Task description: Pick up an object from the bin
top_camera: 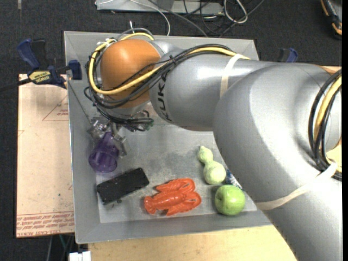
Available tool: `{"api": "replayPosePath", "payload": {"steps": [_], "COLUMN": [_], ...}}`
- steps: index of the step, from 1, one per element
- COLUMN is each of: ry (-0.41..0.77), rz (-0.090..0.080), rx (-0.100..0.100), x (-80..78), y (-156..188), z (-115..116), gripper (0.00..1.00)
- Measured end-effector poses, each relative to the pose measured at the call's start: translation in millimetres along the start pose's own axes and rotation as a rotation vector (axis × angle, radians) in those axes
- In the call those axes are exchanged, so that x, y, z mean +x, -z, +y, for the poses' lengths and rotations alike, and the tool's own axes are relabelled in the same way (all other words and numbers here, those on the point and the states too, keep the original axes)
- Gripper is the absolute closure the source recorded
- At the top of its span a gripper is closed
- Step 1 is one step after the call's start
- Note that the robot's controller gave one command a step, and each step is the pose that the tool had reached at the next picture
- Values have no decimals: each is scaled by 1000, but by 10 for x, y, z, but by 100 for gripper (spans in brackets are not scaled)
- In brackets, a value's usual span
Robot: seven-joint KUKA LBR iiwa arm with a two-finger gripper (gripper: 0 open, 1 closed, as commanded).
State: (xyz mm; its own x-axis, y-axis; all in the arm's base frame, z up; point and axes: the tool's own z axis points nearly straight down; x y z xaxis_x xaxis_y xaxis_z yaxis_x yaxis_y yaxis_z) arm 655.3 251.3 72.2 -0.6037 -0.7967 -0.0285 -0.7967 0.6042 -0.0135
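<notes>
My gripper is low over the left side of the bin, beneath the orange wrist cover. A translucent purple cup lies tilted there, its mouth towards the bin's front left. The cup's upper end sits between my metal fingers, which are shut on it. Just in front of the cup a flat black rectangular block rests on the bin floor, apart from the gripper.
A red toy lobster lies at the front middle. To its right are a green apple and a pale green gourd. The bulky arm covers the bin's right and back. The left wall stands close beside the cup.
</notes>
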Motion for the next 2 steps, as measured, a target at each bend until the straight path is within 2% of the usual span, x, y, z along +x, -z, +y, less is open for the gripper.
{"api": "replayPosePath", "payload": {"steps": [1,2], "ry": [0,0], "rz": [8,2], "rx": [-6,-4], "x": [24,-6], "y": [124,520], "z": [18,12], "gripper": [100,100]}}
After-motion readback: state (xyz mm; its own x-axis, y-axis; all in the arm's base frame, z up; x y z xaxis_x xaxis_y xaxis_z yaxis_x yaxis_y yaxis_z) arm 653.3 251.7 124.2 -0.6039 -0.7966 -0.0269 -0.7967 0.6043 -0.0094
